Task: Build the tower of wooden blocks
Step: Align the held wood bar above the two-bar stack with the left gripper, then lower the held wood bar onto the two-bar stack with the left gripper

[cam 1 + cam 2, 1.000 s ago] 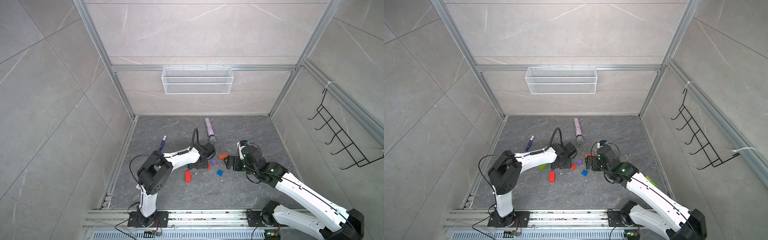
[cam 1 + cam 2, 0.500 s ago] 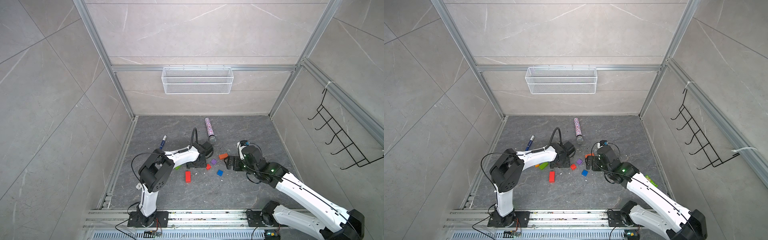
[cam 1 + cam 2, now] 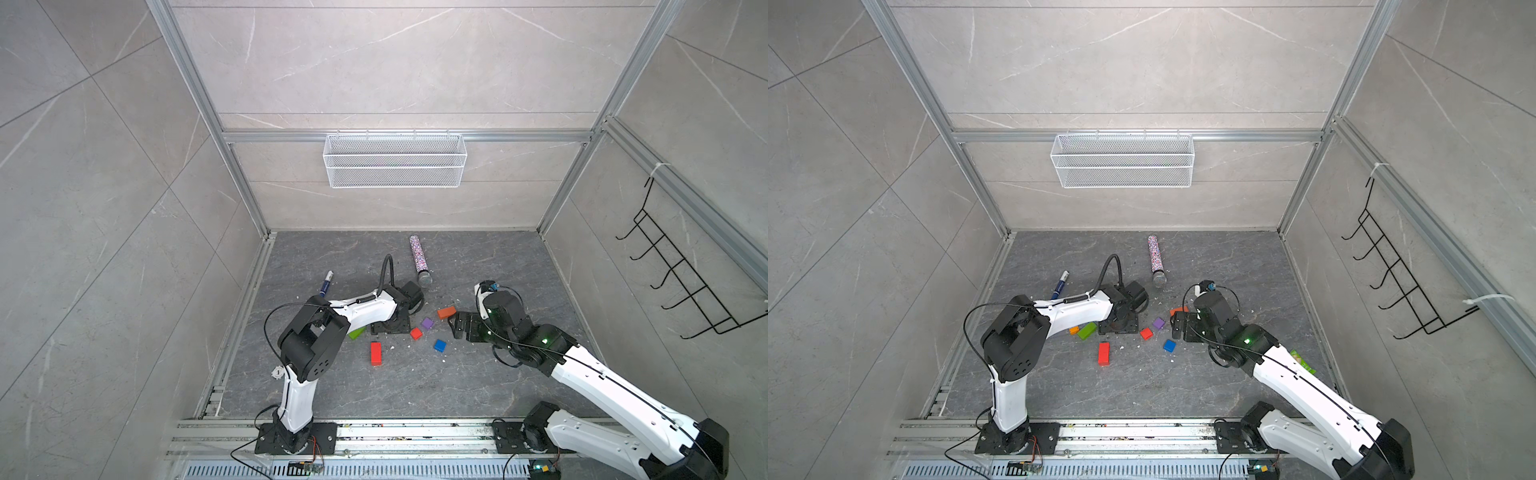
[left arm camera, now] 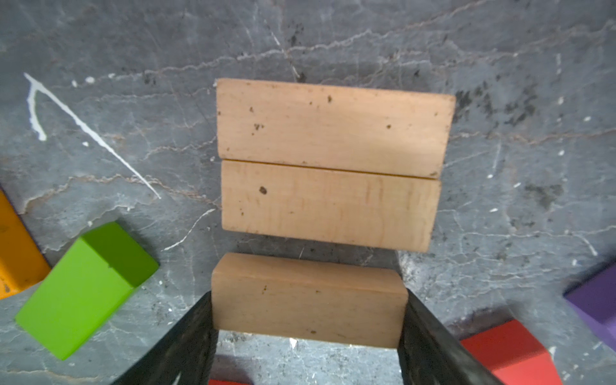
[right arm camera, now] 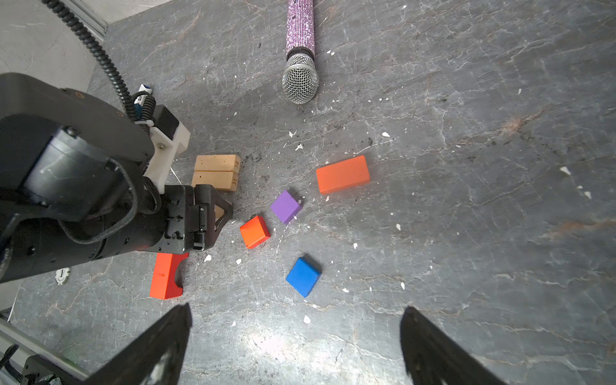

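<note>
While low, left gripper (image 4: 308, 297) (tan block (image 4: 306, 311) between jaws)

Three tan blocks (image 4: 330, 130): one held in the left pincer (image 4: 308, 296), two side by side just ahead of it. Two orange blocks (image 5: 343, 175), two red blocks (image 5: 255, 231), one green block (image 4: 83, 293), one purple cube (image 5: 286, 206), one blue cube (image 5: 303, 276). One microphone (image 5: 300, 83), one pen (image 3: 326, 286).

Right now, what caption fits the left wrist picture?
Left gripper holds a tan block by two tan blocks lying side by side; green block nearby.
</note>
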